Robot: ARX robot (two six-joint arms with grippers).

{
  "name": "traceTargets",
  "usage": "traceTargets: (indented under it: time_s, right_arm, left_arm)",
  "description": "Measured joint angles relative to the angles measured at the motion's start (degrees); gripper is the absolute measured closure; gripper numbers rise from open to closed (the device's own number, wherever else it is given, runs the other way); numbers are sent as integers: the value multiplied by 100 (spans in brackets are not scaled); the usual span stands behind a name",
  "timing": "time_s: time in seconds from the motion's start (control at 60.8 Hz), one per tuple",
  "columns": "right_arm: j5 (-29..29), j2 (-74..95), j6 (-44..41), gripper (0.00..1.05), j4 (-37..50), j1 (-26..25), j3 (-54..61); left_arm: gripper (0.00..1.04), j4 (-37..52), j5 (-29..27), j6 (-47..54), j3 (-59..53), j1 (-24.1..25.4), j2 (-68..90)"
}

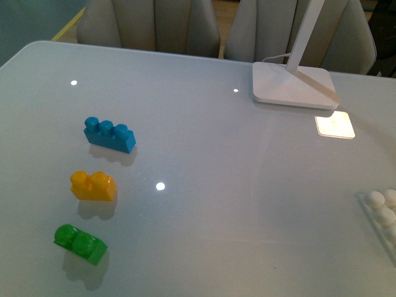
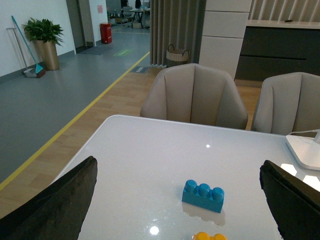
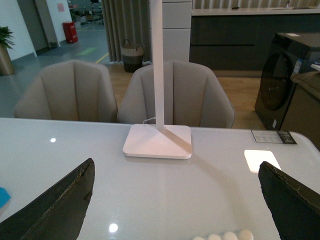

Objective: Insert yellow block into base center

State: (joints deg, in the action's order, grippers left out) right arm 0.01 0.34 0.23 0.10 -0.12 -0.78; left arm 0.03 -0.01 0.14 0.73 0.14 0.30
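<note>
The yellow block (image 1: pixel 93 185) lies on the white table at the left, between a blue three-stud brick (image 1: pixel 109 134) and a green brick (image 1: pixel 80 242). Only its top (image 2: pixel 210 236) shows at the edge of the left wrist view, beyond the open left gripper (image 2: pixel 182 202). The white studded base (image 1: pixel 382 213) sits at the right edge of the front view, partly cut off. A row of its studs (image 3: pixel 223 236) shows past the open right gripper (image 3: pixel 175 202). Neither gripper appears in the front view, and neither holds anything.
A white lamp foot (image 1: pixel 293 83) with a slanted arm stands at the back right of the table. A bright light patch (image 1: pixel 335 125) lies beside it. Two beige chairs (image 2: pixel 194 100) stand behind the far table edge.
</note>
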Motion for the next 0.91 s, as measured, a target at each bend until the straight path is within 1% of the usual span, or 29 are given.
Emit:
traceTargets:
  time_s: [0.642, 0.658, 0.675, 0.708, 0.724, 0.74, 0.773, 0.79, 0.823, 0.872, 0.889, 0.905]
  right_arm:
    - [0, 0, 0, 9, 0, 2, 0]
    - [55, 11, 17, 9, -13, 11, -2]
    - [407, 120, 153, 9, -190, 107, -52]
    - [1506, 577, 514, 9, -774, 494, -334]
    - [1646, 737, 566, 9, -872, 581, -404]
    - [2277, 1064, 745, 9, -968, 699, -498]
    - [3025, 1792, 933, 9, -833, 739, -614]
    - [3222, 2079, 962, 9, -680, 706, -636]
    - [3274, 2638, 955, 9, -254, 487, -643]
    - [2859, 3445, 761, 9, 555, 44, -640]
    - [2756, 3567, 723, 9, 691, -28, -638]
    - [2527, 3812, 667, 9, 970, -177, -636]
  left_arm:
    - [7, 0, 0, 0, 0, 0, 0]
    - [7, 0, 0, 0, 0, 0, 0]
    - [7, 0, 0, 0, 0, 0, 0]
    - [7, -2, 0, 0, 0, 0, 0]
    - [7, -2, -4, 0, 0, -2, 0]
    - [7, -2, -9, 0, 0, -4, 0]
    - [7, -2, 0, 0, 0, -4, -4]
    - [7, -2, 4, 0, 0, -4, -4]
    - [7, -2, -2, 0, 0, -4, -4]
    - [7, -2, 2, 0, 0, -4, -4]
    - [7, -2, 0, 0, 0, -4, -4]
    - [7, -2, 0, 0, 0, -4, -4]
